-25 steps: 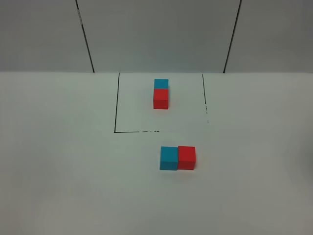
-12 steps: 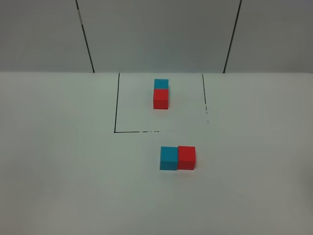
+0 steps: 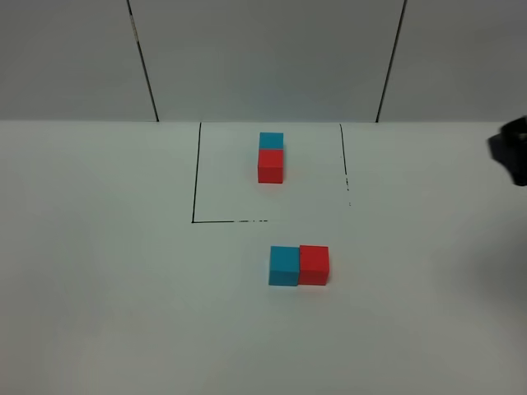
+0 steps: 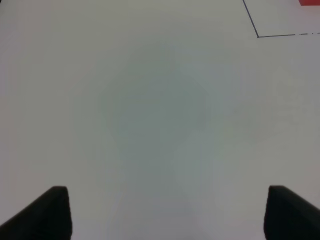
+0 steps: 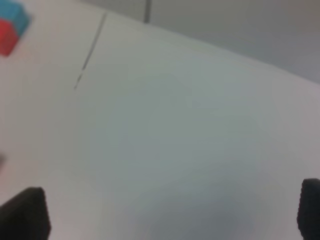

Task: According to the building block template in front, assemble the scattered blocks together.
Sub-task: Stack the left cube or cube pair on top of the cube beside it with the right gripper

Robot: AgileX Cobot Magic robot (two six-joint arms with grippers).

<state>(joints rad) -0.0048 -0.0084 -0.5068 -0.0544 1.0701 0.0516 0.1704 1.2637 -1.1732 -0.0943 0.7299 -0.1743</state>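
The building block template is a cyan cube (image 3: 271,140) joined to a red cube (image 3: 270,165), cyan behind red, inside a black-line rectangle (image 3: 195,181). The scattered blocks, a cyan cube (image 3: 284,266) and a red cube (image 3: 314,265), sit touching side by side in front of the rectangle, cyan on the left. My left gripper (image 4: 167,215) is open and empty over bare table. My right gripper (image 5: 167,212) is open and empty; its view shows the template cubes (image 5: 12,22) far off. A dark part of my right arm (image 3: 512,156) shows at the right edge.
The white table (image 3: 99,288) meets a grey panelled wall (image 3: 263,58) behind the rectangle. The rectangle's near-left corner (image 4: 257,36) and a sliver of the template's red cube (image 4: 310,2) show in the left wrist view.
A dark part of my right arm has come into the exterior view at the right edge. The cubes have not moved.
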